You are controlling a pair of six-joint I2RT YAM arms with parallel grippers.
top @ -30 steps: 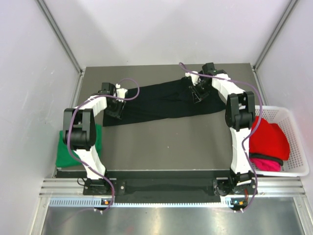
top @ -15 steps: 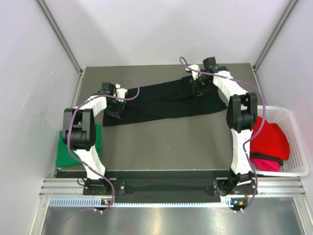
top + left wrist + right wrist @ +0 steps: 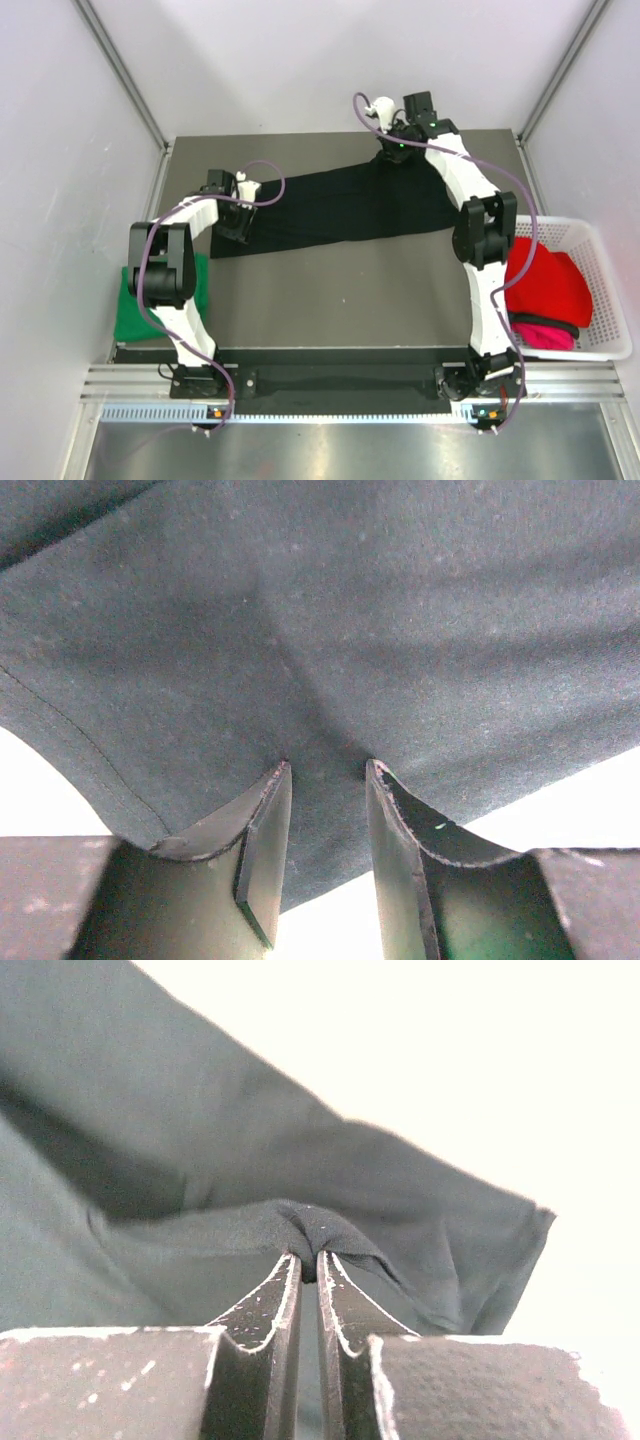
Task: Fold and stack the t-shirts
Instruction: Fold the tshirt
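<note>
White mesh basket [image 3: 606,292] on the right holds a red shirt [image 3: 548,283] with a pink shirt [image 3: 545,334] at its near end (both bunched up). The black shirt [image 3: 340,205] is stretched across the far half of the table [image 3: 340,300]. The right gripper [image 3: 308,1260] pinches a fold of it, jaws nearly together. The left gripper [image 3: 327,770] is over its left end, jaws partly apart. A green shirt [image 3: 124,312] sits at the table's left edge.

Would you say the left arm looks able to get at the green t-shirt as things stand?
Probably not now: the left tool appears part open over the black t-shirt, and the green t-shirt lies by the arm's base, partly beneath its elbow; it would have to fold back.
</note>
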